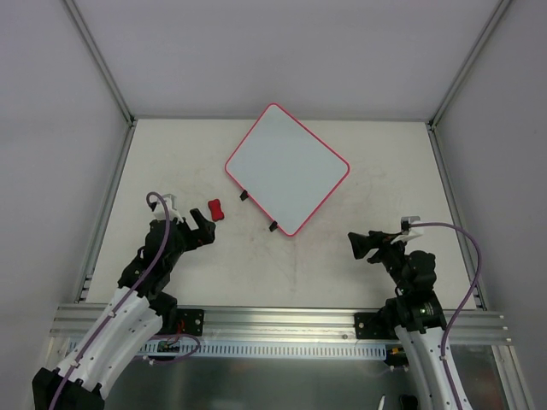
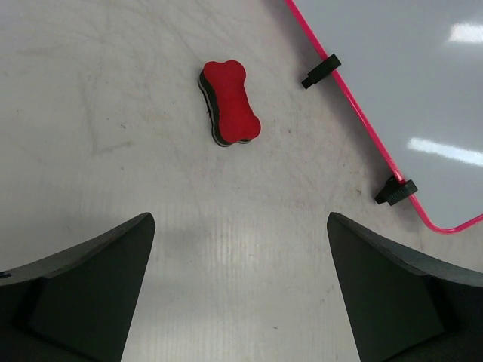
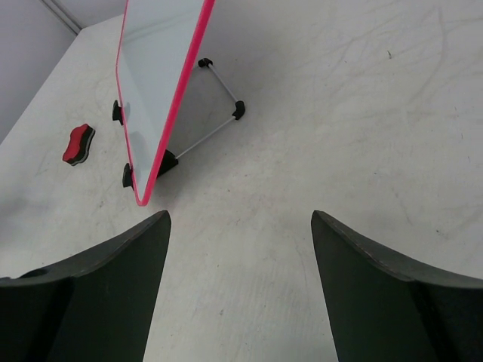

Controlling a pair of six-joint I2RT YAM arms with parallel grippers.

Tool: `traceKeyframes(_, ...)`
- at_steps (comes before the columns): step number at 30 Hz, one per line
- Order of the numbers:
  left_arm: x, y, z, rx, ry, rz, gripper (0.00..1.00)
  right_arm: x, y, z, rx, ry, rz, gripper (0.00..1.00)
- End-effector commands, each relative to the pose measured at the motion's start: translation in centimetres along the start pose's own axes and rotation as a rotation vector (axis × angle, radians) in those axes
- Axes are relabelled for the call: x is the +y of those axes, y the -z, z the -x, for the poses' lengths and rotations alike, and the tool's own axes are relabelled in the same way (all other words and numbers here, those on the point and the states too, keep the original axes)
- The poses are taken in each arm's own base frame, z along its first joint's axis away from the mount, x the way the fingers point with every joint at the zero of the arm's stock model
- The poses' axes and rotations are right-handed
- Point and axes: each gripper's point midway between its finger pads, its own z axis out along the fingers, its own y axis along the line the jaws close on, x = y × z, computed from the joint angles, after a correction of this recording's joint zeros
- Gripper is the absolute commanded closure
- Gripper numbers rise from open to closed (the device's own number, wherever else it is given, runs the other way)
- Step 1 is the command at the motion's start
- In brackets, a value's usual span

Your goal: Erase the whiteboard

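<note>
The whiteboard, white with a red-pink rim, stands turned like a diamond at the back middle of the table. In the right wrist view the whiteboard leans propped on a thin wire stand. Two black clips sit on its near edge. I see no marks on its face. A small red bone-shaped eraser lies on the table left of the board, also in the left wrist view. My left gripper is open just short of the eraser, with nothing between its fingers. My right gripper is open and empty over bare table.
Grey walls with metal corner posts close in the table on three sides. A metal rail runs along the near edge by the arm bases.
</note>
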Motion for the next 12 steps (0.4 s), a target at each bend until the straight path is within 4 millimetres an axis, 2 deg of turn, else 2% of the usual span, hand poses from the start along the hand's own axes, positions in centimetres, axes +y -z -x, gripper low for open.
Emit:
traceKeyframes(1, -0.32, -0.05, 1.28, -0.068, -0.005, -0.015, 0.01, -0.23, 0.31, 1.17, -0.062, 0.029, -0.017, 0.21)
traceKeyframes(12, -0.25, -0.46, 1.15, -0.048, -0.015, 0.001, 0.01, -0.31, 0.24, 0.92, -0.051, 0.029, -0.018, 0.21)
